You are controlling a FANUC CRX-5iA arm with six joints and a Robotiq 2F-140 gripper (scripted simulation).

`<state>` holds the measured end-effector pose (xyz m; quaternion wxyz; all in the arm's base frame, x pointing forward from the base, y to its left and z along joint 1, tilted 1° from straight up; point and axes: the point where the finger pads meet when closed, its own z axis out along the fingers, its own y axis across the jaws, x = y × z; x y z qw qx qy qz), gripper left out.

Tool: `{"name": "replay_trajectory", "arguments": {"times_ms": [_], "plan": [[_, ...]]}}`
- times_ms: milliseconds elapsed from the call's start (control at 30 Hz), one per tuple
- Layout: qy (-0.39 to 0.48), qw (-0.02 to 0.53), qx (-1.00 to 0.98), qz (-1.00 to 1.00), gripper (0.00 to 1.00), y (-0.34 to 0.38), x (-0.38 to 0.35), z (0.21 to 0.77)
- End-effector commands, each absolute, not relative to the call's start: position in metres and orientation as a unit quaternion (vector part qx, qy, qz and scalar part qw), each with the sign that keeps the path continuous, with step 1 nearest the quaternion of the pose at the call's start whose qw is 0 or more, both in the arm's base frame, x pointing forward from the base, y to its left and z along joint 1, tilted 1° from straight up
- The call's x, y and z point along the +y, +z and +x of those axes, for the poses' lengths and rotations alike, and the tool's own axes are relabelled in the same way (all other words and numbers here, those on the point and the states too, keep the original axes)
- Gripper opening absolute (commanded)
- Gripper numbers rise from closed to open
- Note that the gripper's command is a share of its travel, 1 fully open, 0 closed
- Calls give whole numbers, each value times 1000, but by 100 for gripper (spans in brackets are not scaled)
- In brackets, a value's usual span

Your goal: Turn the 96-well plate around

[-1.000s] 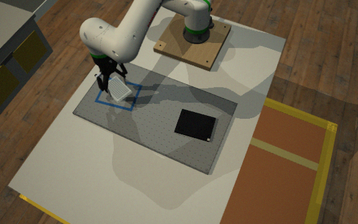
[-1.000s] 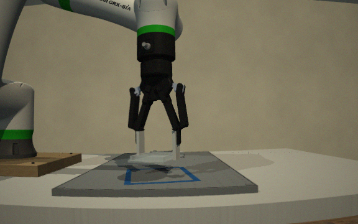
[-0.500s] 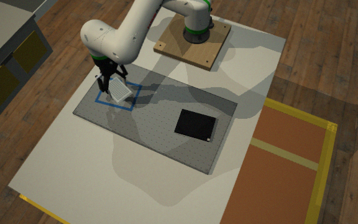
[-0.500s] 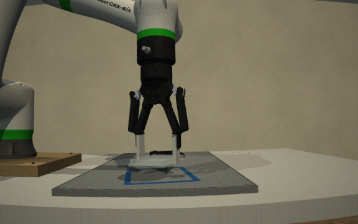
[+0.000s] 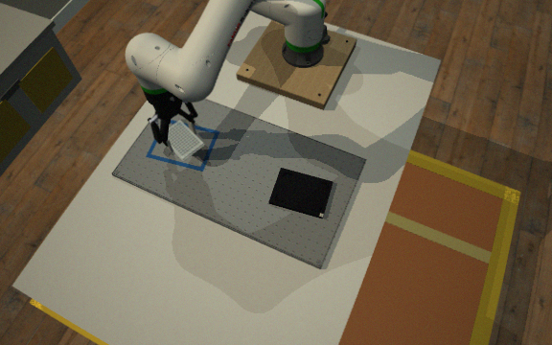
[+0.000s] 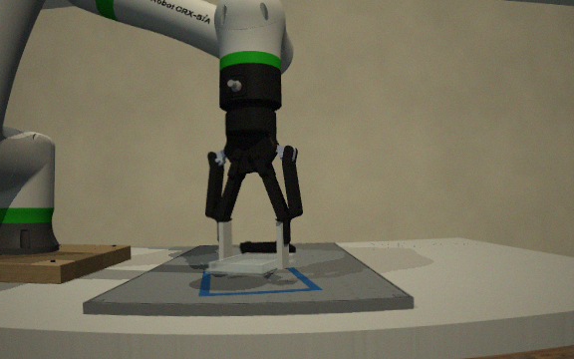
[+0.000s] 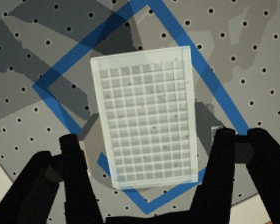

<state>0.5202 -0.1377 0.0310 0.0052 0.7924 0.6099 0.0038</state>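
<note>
Gripping the plate [image 5: 184,139], the end effector [image 6: 253,247] hovers over B1 [image 5: 210,147] at upper left; next, set down and regrip.

Plate [image 7: 147,121]: translucent white plastic, smooth. Deck [image 5: 238,201]: matt grey metal, perforated w/ small holes. Nest [image 5: 301,192]: matt black. Arm [image 5: 185,57]: glossy white shell. Base board [image 5: 305,86]: pale wood. Floor [image 5: 496,72]: dark wood planks. Table [image 5: 113,268]: matt off-white.
</note>
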Motion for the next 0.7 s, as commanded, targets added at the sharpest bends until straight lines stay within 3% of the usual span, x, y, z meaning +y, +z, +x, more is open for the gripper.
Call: {"name": "replay_trajectory", "arguments": {"times_ms": [0, 667], "plan": [[4, 5, 610, 792, 0, 30, -138, 520], [4, 5, 610, 792, 0, 18, -138, 521]]}}
